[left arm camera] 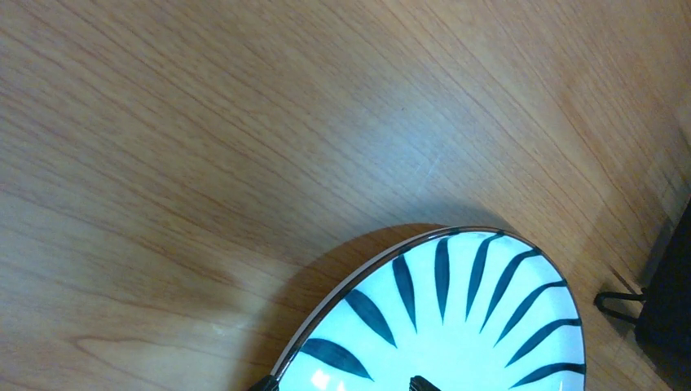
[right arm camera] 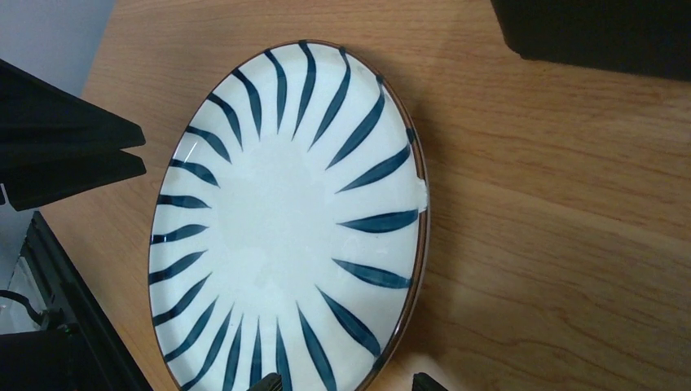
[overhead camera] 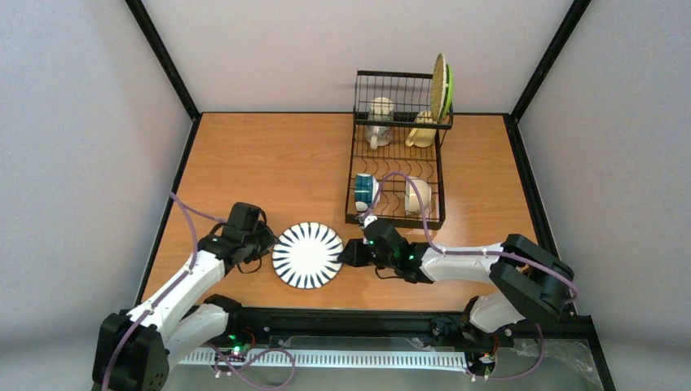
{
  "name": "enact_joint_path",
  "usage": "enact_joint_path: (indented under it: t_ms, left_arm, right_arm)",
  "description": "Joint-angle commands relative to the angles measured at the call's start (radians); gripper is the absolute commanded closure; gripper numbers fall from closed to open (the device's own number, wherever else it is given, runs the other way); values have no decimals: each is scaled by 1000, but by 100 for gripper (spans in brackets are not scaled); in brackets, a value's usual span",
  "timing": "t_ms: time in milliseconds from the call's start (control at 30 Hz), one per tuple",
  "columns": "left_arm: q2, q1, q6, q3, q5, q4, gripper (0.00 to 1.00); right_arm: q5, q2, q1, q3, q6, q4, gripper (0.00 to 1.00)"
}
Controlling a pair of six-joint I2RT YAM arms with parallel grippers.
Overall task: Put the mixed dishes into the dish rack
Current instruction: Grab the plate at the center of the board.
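While the striped plate (overhead camera: 307,255), white with dark blades fanning out from its middle, rests face up on the wooden bench (overhead camera: 269,163) in the lower middle of the overhead frame, the left arm (overhead camera: 191,281) reaches to its left rim and the right arm (overhead camera: 456,262) to its right rim, so the plate sits between the two. The left jaws stand wide, their dark tips (left arm camera: 420,381) just showing at the bottom edge of the left wrist frame over the plate's near rim; the right jaws stand wide too, the thin rim passing between their tips (right arm camera: 269,380) unpinched. Up and to the right of the plate stands the black wire dish rack (overhead camera: 403,94): at its raised basket end a pale mug (overhead camera: 379,120), a cream mug (overhead camera: 422,130) tipped over, and a green-edged plate (overhead camera: 442,88) upright at the right; on its flat base a teal-banded cup (overhead camera: 364,192) on its side and a white cup (overhead camera: 418,195) beside it
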Motion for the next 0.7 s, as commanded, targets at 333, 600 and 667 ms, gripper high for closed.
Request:
enact_joint_path:
  t_ms: [333, 600, 667]
  left_arm:
    - [17, -5, -25, -10, -57, -35, 9]
    - [44, -4, -33, -16, -56, -17, 9]
    - [52, -4, -35, -17, -54, -11, 9]
  right_arm:
    - [13, 83, -18, -21, 83, 142, 8]
    - [-3, 141, -51, -24, 106, 177, 7]
    - [-12, 158, -60, -26, 110, 199, 7]
